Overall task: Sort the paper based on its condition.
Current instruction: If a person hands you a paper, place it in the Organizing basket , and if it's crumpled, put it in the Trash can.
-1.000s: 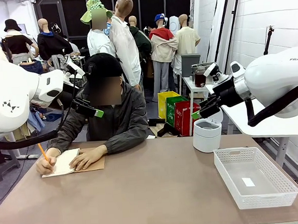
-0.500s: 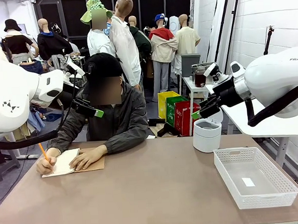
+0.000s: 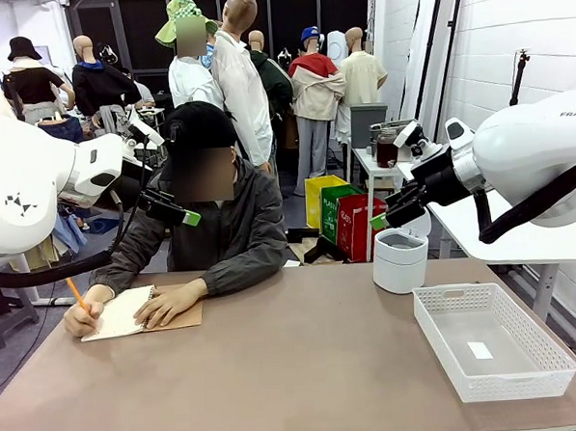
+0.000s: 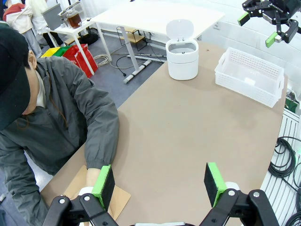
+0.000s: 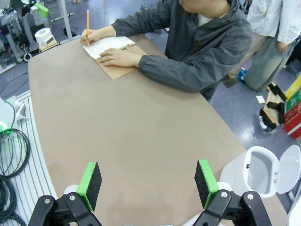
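Loose paper is in the basket. A person at the far left of the table writes with an orange pencil [image 3: 76, 291] on the white page of a spiral notebook [image 3: 122, 313] that has a brown cover. Their other hand [image 3: 170, 304] lies flat on it. My left gripper [image 4: 160, 181] hangs open and empty high above the table, near the notebook's corner [image 4: 117, 200]. The right gripper [image 5: 147, 182] is also open and empty, raised over the table's right side; the left wrist view shows it in the air [image 4: 257, 29] above the basket.
A white lattice basket [image 3: 492, 335] stands at the right front with a small white slip inside. A round white bin [image 3: 399, 258] with its lid up sits behind it at the far edge. Bare brown tabletop [image 3: 306, 369] spans the middle.
The person's pencil hand has shifted slightly left on the page. Both arms have stayed still.
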Robot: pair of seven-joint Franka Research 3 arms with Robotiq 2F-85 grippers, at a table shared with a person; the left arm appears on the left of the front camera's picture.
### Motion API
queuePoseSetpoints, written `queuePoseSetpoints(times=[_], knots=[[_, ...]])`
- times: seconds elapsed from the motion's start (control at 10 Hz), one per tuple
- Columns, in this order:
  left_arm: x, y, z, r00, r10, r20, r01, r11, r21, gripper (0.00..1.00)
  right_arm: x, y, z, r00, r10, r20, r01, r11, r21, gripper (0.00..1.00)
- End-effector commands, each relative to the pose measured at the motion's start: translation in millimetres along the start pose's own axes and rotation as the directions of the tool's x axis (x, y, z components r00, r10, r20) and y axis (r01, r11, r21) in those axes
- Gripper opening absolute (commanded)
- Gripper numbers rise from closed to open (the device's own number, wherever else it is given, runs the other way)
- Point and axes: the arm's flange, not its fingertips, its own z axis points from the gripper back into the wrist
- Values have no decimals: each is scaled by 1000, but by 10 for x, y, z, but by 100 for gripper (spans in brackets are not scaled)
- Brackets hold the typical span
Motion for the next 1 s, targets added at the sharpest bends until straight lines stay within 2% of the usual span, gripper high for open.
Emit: queuePoseSetpoints(times=[0.0,0.9], knots=[[-12,14,5,1000,-10,-1,10,1000,-5,100,-10,-9,-18,1000,-5,7,5,1000,14,100],[-12,14,5,1000,-10,-1,10,1000,-5,100,-10,-9,-18,1000,-5,7,5,1000,14,100]])
